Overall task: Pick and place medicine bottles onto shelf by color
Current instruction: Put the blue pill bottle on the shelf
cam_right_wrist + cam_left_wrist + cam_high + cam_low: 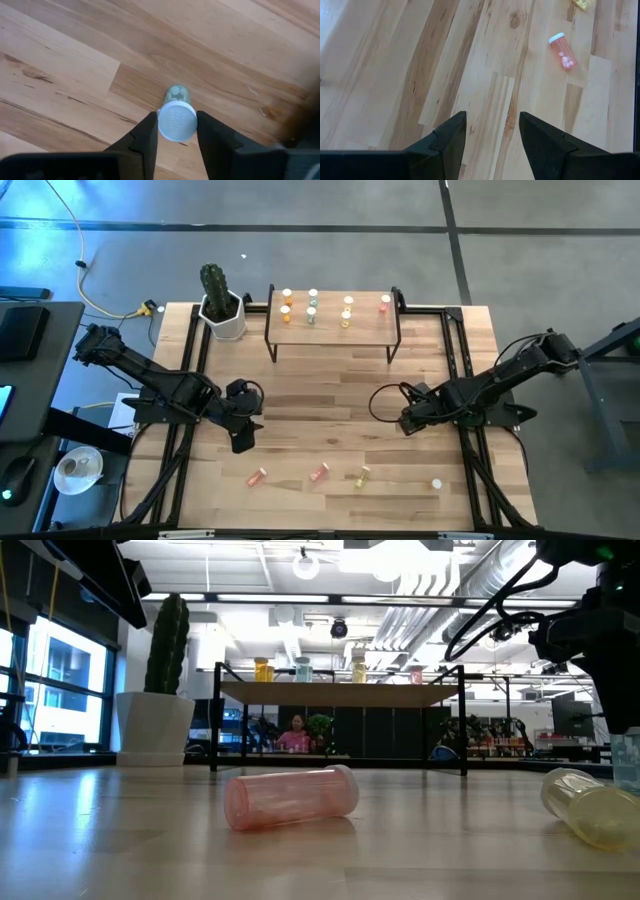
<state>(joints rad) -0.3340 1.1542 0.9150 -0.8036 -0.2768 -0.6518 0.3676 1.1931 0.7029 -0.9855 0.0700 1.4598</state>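
Observation:
My right gripper (176, 131) points straight down at the table's right middle (408, 423), shut on a pale green medicine bottle (176, 120) with a white cap. My left gripper (492, 135) hangs open over bare wood at the left middle (243, 442). An orange bottle (258, 477), a red-pink one (319, 473) and a yellow one (362, 475) lie on their sides near the front edge. The shelf (333, 330) stands at the far middle with several bottles on top, orange (287, 302) at its left through red-pink (385, 304) at its right. My right gripper pinches the pale green bottle's white cap (176, 124) between its two fingers, one on each side of the cap. The fingers come from above, pointing down. The bottle stands upright below them; whether its base (177, 92) rests on the table, I cannot tell.
A cactus in a white pot (220, 305) stands left of the shelf. Black frame rails (455, 350) run along the table's left and right sides. A small white-capped thing (437, 482) sits near the front right. Bare wood (330, 405) lies between the arms.

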